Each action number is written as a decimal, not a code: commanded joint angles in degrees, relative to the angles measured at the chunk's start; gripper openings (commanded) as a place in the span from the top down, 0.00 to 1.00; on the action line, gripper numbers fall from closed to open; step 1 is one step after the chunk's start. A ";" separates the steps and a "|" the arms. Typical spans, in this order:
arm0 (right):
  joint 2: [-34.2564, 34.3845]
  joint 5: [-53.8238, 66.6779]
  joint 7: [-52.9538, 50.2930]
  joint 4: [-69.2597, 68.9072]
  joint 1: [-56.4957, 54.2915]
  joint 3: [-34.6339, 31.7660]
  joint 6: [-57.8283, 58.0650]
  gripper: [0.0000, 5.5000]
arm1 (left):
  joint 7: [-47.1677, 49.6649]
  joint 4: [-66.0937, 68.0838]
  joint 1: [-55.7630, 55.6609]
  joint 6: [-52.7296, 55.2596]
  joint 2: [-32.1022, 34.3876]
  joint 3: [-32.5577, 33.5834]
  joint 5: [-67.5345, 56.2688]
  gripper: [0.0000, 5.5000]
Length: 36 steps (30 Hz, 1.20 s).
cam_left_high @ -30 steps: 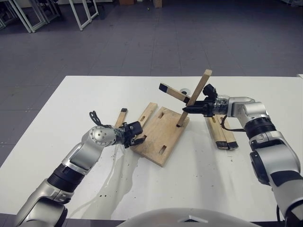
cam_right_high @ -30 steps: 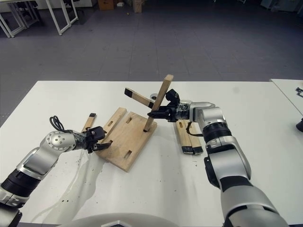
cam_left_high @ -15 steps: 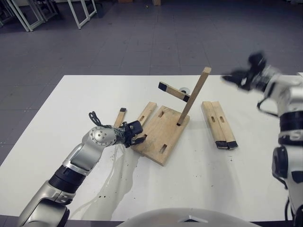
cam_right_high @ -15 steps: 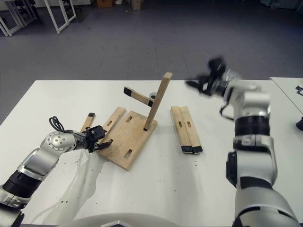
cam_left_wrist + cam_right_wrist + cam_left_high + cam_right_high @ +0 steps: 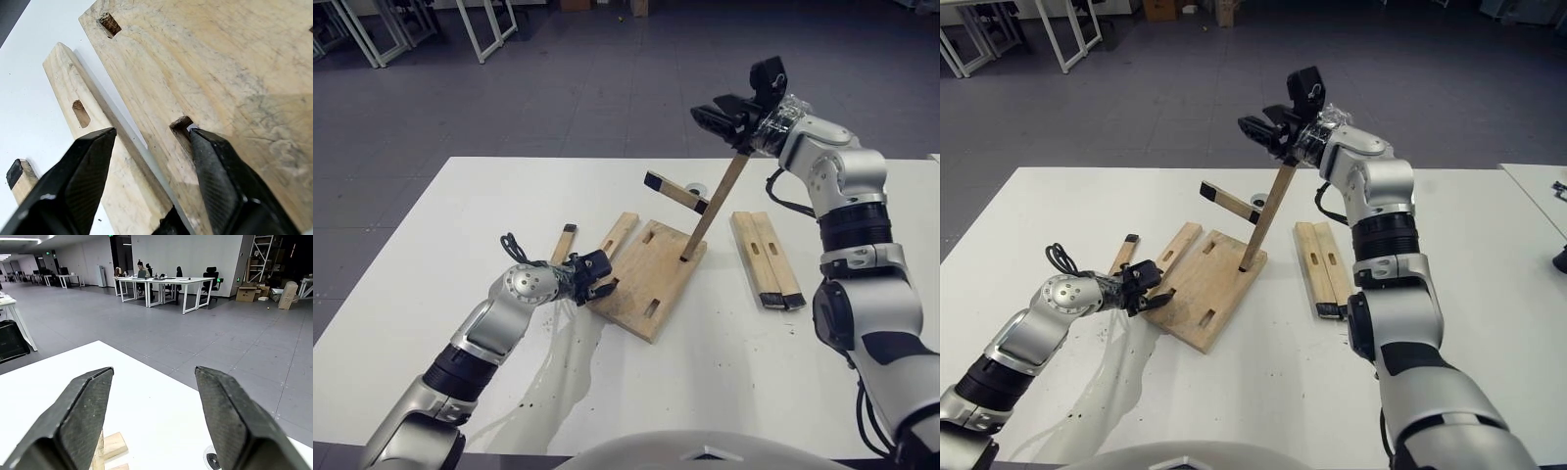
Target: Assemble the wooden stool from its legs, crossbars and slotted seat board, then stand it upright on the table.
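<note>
Left gripper (image 5: 597, 279): low at the seat board's left edge. Fingers spread, one over the board, one over the loose leg beside it; clamped on nothing.
Short piece (image 5: 565, 242): flat on the table (image 5: 431, 235), left of the loose leg, black tip pointing away from the robot.
Loose leg (image 5: 619, 235): lies along the board's left edge, long axis running away from the robot.
Seat board (image 5: 651, 279): centre of the table, slots facing up.
Crossbar (image 5: 675, 191): juts left from the standing leg, black end outward.
Standing leg (image 5: 715, 203): foot in the board's far right slot; long axis rises and leans right, unsupported.
Right gripper (image 5: 715, 110): raised at the leg's top end, fingers wide apart, empty.
Leg pair (image 5: 764, 258): side by side, right of the board, black ends toward the robot.
Hazard: the leaning leg may lever out of its slot and fall. Likely causes: the left gripper jolting the board, or the right gripper striking the leg's top off-axis.
</note>
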 commanded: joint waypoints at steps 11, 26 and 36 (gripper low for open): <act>0.27 14.26 -28.24 -48.09 32.65 -20.52 15.57 0.45 | 14.06 4.21 5.48 20.78 -17.65 5.38 -4.58 0.49; -4.19 -4.37 -26.36 -45.06 63.43 -5.87 9.64 0.45 | 27.27 7.58 0.22 28.80 -34.68 13.64 -9.60 0.49; -7.83 -5.44 -21.09 -43.86 62.60 -2.71 12.23 0.45 | 29.08 -4.38 -1.28 33.70 -34.41 20.23 -13.52 0.49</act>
